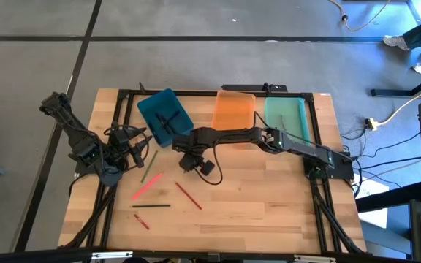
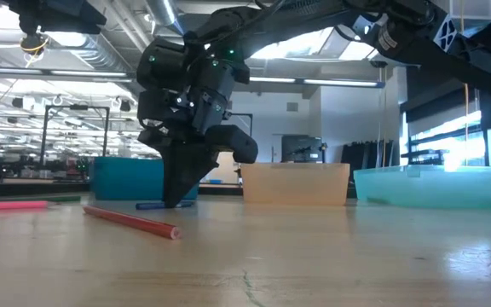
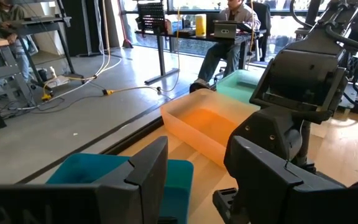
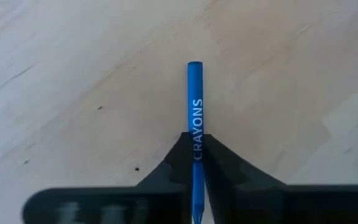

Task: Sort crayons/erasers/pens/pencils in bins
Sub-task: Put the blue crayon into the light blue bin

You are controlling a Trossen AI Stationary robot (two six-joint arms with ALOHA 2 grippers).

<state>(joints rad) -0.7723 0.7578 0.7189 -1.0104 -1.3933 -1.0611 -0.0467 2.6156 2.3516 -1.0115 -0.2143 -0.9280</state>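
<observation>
My right gripper (image 4: 194,155) (image 1: 188,162) is down at the table's middle, shut on a blue crayon (image 4: 194,93) (image 2: 154,205) marked CRAYONS. My left gripper (image 3: 197,193) (image 1: 128,142) waits open near the left edge, beside the teal-blue bin (image 1: 164,115), which has dark sticks in it. The orange bin (image 1: 234,109) and the mint green bin (image 1: 287,117) stand along the far edge. Lying flat on the wood are a green stick (image 1: 150,165), a pink one (image 1: 146,187), a red one (image 1: 188,195) (image 2: 130,221), a dark one (image 1: 152,207) and a short red one (image 1: 142,222). My right gripper pinches the blue crayon between its two fingers at the lettered stretch (image 4: 195,138), with the fingers across it. The fingers come from above, pointing down, their tips at the table top. The crayon lies level along the wood, its far end (image 4: 194,66) sticking out free.
Black cables (image 1: 212,174) trail from the right gripper over the table's middle. The right arm (image 1: 269,139) reaches across in front of the orange and mint bins. Bare wood lies toward the near right. People sit at desks in the room beyond the table.
</observation>
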